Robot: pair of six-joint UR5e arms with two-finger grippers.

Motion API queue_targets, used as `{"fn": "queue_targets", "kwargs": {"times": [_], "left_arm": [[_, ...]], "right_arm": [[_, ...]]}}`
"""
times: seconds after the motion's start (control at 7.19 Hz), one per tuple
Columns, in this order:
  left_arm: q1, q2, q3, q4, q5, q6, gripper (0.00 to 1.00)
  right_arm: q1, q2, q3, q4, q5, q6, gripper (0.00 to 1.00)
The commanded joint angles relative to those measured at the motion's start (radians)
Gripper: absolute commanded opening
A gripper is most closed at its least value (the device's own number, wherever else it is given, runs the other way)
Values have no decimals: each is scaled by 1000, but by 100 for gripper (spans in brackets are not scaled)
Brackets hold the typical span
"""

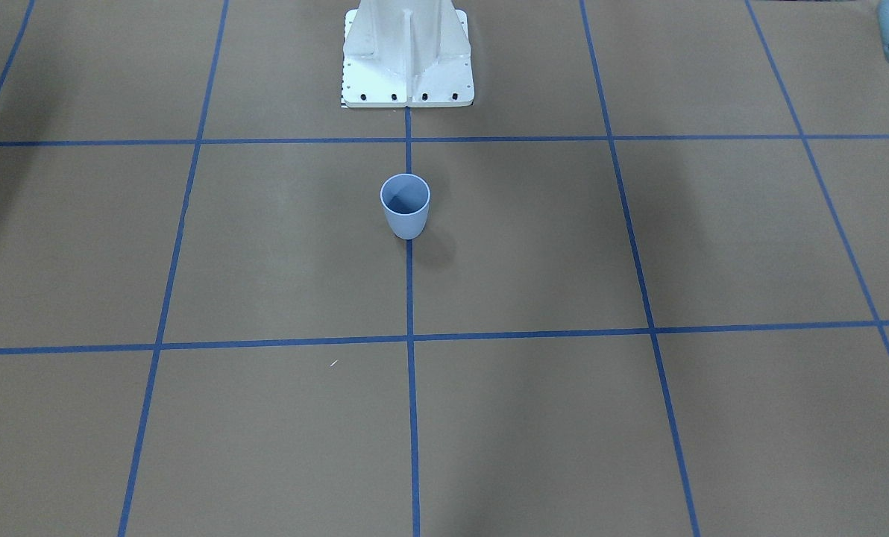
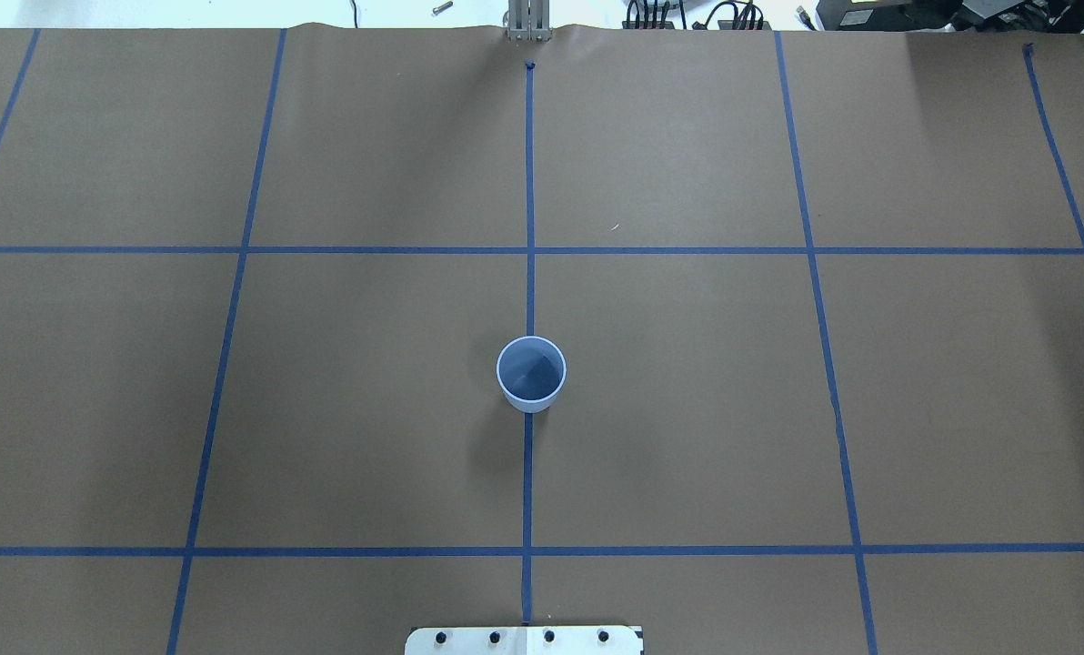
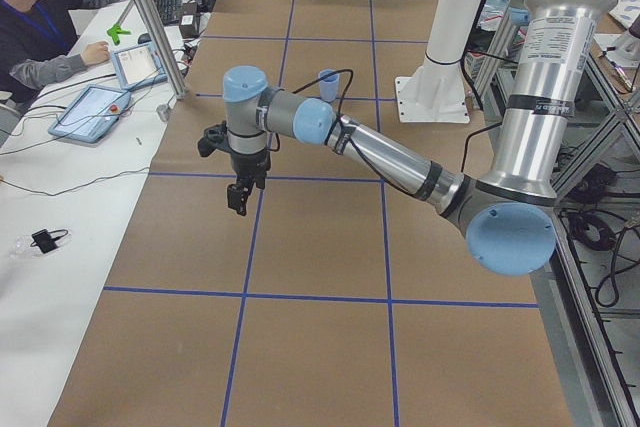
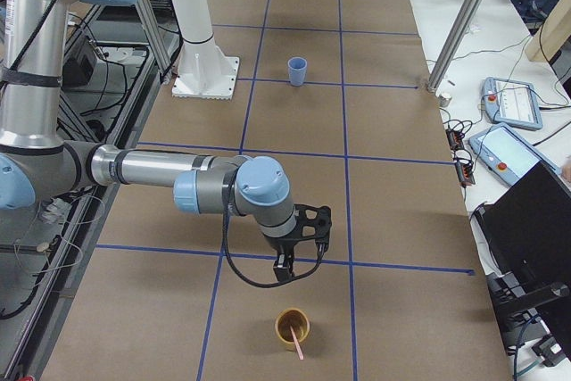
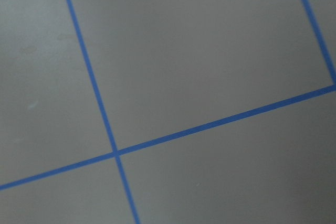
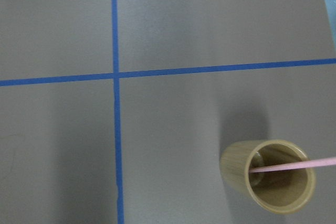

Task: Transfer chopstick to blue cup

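Chopstick is leaning in a tan cup, its tip sticking out past the rim, well apart from the upright blue cup. Right gripper is hovering near the tan cup and left gripper is hanging above the table. The left one is spread open; I cannot tell whether the right one is spread or pressed together.

Brown paper table with blue tape grid — tan cup upright, white pedestal base on the centre line.
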Motion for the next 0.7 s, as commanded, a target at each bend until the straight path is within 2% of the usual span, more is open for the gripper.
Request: {"fn": "queue_targets", "kwargs": {"times": [0.0,0.14,0.28,0.42,0.56], "left_arm": [[-13,68,9,-87,-2,24,99],[-13,67,9,-87,-2,24,99],[-13,68,13,-81,-2,24,99],[-13,97,10,-86,-3,24,99],[-13,108,6,-89,-65,24,99]], "right_arm": [[67,20,-85,30,-21,-1,100],[77,32,-115,35,-20,130,100],[78,31,-127,94,-24,288,100],[78,28,-183,184,-84,347,100],[78,29,-258,262,-98,349,100]]}}
